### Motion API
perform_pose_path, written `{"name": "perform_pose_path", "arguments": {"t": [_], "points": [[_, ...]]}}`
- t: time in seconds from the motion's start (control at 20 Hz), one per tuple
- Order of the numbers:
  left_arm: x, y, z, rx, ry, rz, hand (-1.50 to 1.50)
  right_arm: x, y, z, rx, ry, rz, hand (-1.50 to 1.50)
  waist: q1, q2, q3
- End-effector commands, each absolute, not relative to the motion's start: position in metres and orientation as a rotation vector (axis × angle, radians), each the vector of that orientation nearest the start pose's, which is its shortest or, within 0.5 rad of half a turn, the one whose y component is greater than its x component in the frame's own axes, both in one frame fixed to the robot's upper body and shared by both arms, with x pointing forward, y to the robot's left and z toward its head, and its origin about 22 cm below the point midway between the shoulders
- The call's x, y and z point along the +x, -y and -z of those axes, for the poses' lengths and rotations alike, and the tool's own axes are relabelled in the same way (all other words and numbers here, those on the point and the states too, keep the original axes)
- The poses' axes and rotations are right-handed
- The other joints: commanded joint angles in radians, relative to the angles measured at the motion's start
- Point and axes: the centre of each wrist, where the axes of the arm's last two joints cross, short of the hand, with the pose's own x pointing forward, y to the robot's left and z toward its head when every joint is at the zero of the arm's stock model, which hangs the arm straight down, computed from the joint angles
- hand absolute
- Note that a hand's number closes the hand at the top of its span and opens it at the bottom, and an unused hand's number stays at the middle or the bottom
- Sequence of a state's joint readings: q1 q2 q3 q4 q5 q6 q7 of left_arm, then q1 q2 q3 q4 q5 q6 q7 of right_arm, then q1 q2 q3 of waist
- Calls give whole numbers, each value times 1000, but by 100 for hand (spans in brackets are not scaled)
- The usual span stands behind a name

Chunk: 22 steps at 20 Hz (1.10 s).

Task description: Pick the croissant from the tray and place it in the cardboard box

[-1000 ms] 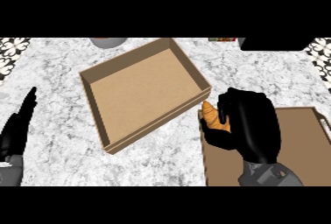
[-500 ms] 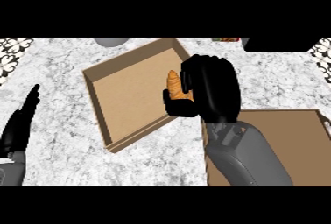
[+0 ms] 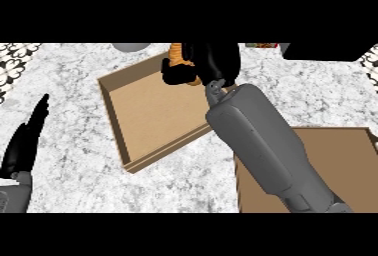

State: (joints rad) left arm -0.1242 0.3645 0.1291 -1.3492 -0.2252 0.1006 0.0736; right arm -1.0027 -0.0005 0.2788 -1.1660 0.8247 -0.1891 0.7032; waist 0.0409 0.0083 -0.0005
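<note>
My right hand [image 3: 210,62] is curled round the golden croissant [image 3: 177,56], of which only the left part shows past the fingers. It hangs over the far corner of the open cardboard box [image 3: 122,132], a shallow brown box lying at an angle on the marble counter. The grey right forearm [image 3: 258,145] crosses the box's right wall. The brown tray [image 3: 347,165] lies at the lower right, partly hidden by that forearm. My left hand [image 3: 26,140] rests open at the left edge, fingers up.
A grey round object [image 3: 131,46] sits at the counter's far edge beside the box. A dark block [image 3: 325,51] lies at the far right, with a small reddish item [image 3: 260,45] next to it. Patterned trim [image 3: 16,55] shows at the far left.
My right hand has carried the croissant from the tray's edge leftward and away from me, across the box to its far corner. The left hand has stayed put.
</note>
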Motion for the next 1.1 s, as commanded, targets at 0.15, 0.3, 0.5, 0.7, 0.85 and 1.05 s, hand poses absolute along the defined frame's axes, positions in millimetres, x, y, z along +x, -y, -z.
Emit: {"name": "perform_pose_path", "arguments": {"t": [0.15,0.3,0.5,0.7,0.85,1.05], "points": [[280,-342,-24,606,1398,256,0,416,17,-194,-812,1602,-614,150,25,10,-1],[276,-325,-19,599,1424,278,0,423,11,-186,-857,1565,-596,150,55,15,-1],[288,-341,-24,596,1421,270,0,430,23,-146,-929,1495,-584,150,53,19,-2],[295,-335,-34,579,1453,306,0,439,30,-151,-809,1391,-494,-150,80,30,-1],[291,-330,-22,569,1446,310,0,440,34,-141,-783,1390,-469,-150,93,32,-1],[303,-317,-34,570,1460,276,0,443,41,-132,-743,1445,-458,-150,79,33,0]]}}
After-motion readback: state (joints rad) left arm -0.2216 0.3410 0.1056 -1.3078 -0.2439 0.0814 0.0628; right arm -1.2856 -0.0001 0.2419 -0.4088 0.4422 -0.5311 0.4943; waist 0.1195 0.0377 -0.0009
